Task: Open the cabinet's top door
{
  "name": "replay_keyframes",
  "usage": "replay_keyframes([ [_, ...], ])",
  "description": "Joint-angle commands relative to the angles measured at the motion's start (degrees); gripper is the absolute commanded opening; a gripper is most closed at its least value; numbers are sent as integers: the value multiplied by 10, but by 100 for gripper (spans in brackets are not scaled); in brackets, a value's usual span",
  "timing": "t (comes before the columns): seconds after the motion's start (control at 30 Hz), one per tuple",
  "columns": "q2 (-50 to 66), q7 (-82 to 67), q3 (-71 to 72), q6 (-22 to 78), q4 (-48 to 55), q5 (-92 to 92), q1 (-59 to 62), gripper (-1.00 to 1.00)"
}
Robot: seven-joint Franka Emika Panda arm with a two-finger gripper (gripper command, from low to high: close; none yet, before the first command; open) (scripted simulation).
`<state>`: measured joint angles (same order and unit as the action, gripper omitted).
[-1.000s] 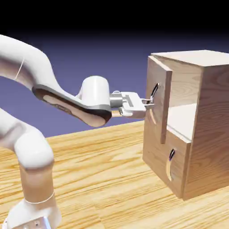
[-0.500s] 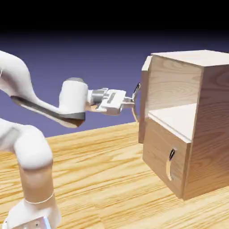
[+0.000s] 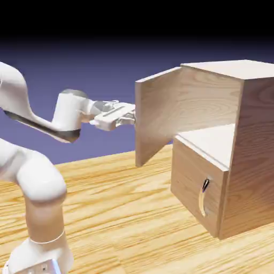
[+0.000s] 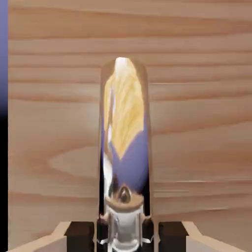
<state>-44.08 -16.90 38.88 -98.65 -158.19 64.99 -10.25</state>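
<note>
The cabinet (image 3: pixel 235 144) stands at the right of the exterior view on the wooden surface (image 3: pixel 123 214). Its top door (image 3: pixel 158 115) is swung wide toward frame centre, inner face to the camera, leaving the upper compartment exposed. The lower door (image 3: pixel 198 184) is closed.

The tool (image 3: pixel 130 114) sits at the door's free edge, left of centre; the panel hides its tips in this view. In the hand view the curved metal handle (image 4: pixel 125 142) runs up the middle of the frame from between the two dark fingertips (image 4: pixel 81 235), and the tool is pinched on it.

Handling judgement:
- The door is a rigid hinged panel. It should travel only along its hinge arc, so any pull should follow that arc rather than a straight line.
- The handle is smooth metal and probably slippery. Grip across its narrow width, near mid-length.
- The door looks light; moderate force should do.

The task appears largely complete.
</note>
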Motion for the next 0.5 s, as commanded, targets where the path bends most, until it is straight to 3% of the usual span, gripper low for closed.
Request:
replay_keyframes([
  [0.0,15,3,19,24,17,-17,7,-100],
  [0.47,260,89,303,352,273,-138,207,-100],
])
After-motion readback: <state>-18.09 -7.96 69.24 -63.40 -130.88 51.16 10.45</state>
